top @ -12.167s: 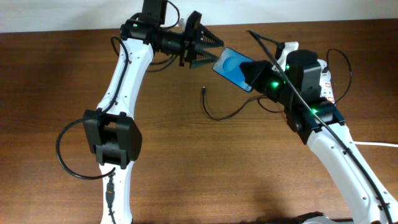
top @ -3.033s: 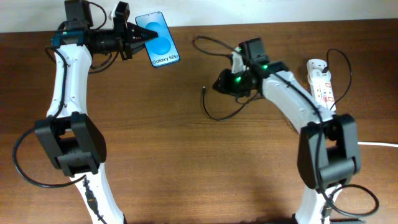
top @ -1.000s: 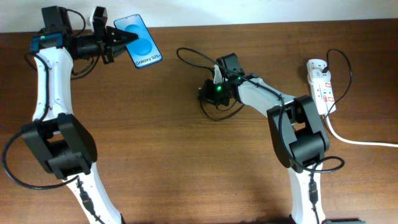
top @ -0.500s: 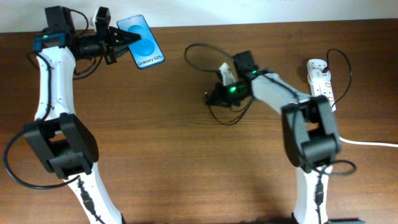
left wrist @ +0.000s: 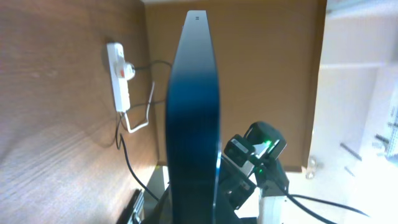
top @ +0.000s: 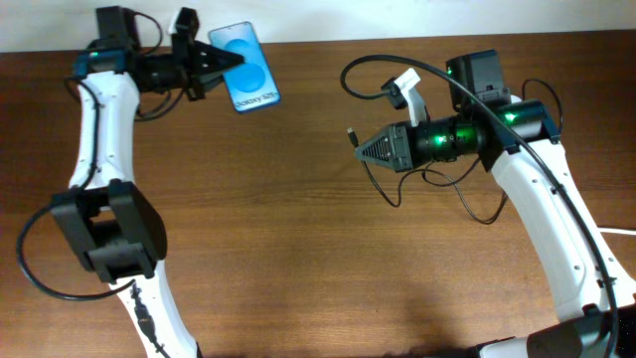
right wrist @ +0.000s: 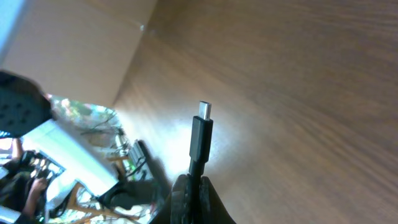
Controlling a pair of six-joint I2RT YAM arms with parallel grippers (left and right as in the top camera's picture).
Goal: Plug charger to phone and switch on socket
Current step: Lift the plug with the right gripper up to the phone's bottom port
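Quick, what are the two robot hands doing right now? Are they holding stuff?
Left gripper: closed, holding the phone.
Right gripper: closed, holding the charger just behind its plug tip.

One phone (top: 249,68), one charger (right wrist: 200,138), one socket (left wrist: 117,78)

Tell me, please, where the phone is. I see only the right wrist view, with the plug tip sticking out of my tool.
Observer: Overhead, the left tool holds the phone near the far edge of the table, screen facing up.
Operator: Does my plug point toward it?
Observer: Roughly: the right tool aims left with the charger tip ahead, well apart from the phone.
Operator: And the socket?
Observer: The left wrist view shows the socket lying on the table; its switch state I cannot tell.
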